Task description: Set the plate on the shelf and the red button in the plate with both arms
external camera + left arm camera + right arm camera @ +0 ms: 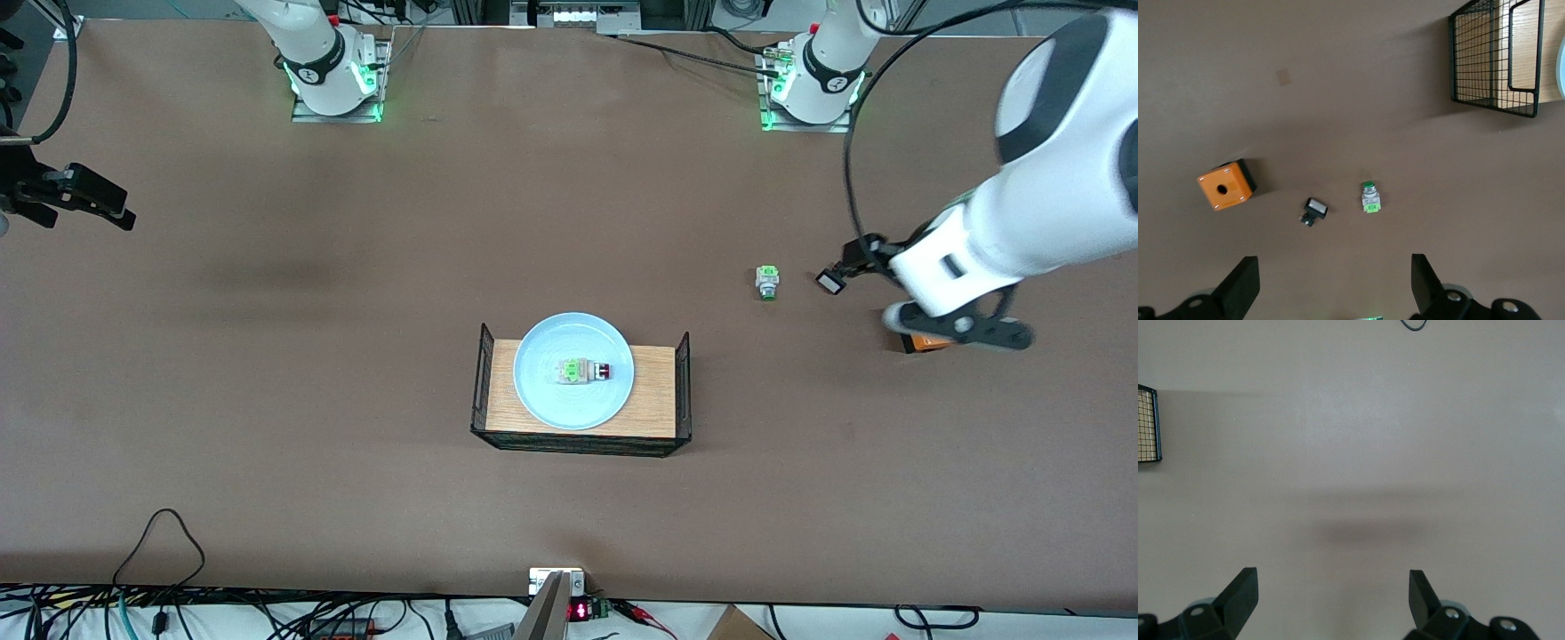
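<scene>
Front view: red button [588, 371] on plate [542, 391], apart from left gripper [1331, 283]

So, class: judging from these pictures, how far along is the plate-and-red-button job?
Done: the pale blue round plate sits on the wooden wire-sided tray, with the red-capped push-button switch lying on it. In hand: nothing; the left gripper and right gripper are open and empty. Left: seemingly nothing.
</scene>
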